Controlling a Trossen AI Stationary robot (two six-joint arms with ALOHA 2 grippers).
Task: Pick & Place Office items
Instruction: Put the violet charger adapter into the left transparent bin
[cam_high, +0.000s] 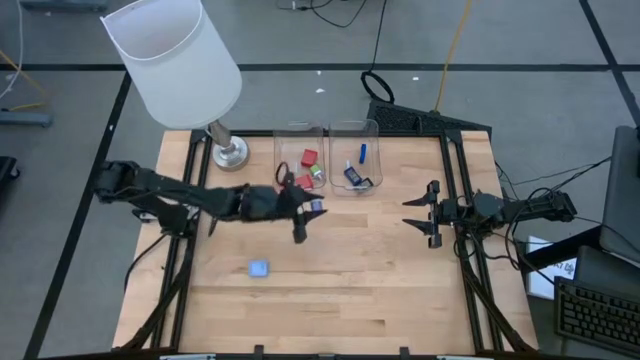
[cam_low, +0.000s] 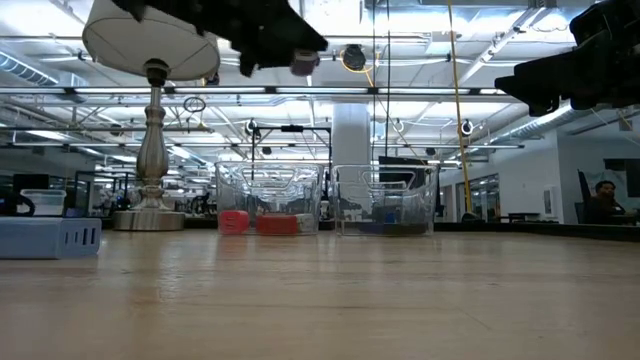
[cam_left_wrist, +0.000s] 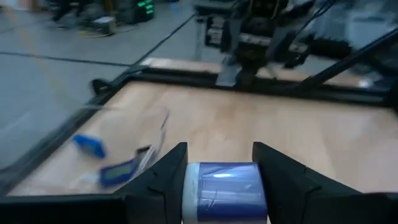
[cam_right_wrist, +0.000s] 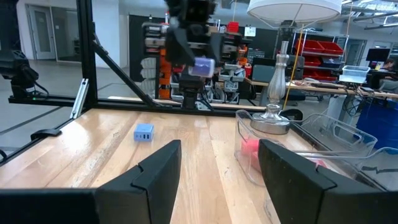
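My left gripper (cam_high: 308, 207) hovers high over the table, just on the near side of the two clear bins, shut on a small blue piece (cam_high: 316, 206). The left bin (cam_high: 300, 135) holds red, green and black pieces. The right bin (cam_high: 372, 130) holds dark blue pieces (cam_high: 355, 175). A light blue piece (cam_high: 258, 268) lies flat on the wood nearer the front edge; it also shows in the low view (cam_low: 50, 237) and the right wrist view (cam_right_wrist: 143, 132). My right gripper (cam_high: 420, 212) waits open at the table's right side. My left gripper pinches the small blue piece (cam_left_wrist: 224, 186) between its two fingers (cam_left_wrist: 171, 171), one on each side of it. The fingers point roughly level toward the table's right. The piece is lifted clear, high above the table (cam_low: 303, 65).
A big white-shaded lamp (cam_high: 175, 55) stands on its metal base (cam_high: 230, 152) at the far left, beside the left bin. Bare wood spreads over the table's near half around the light blue piece. Black frame rails run along the left and right edges.
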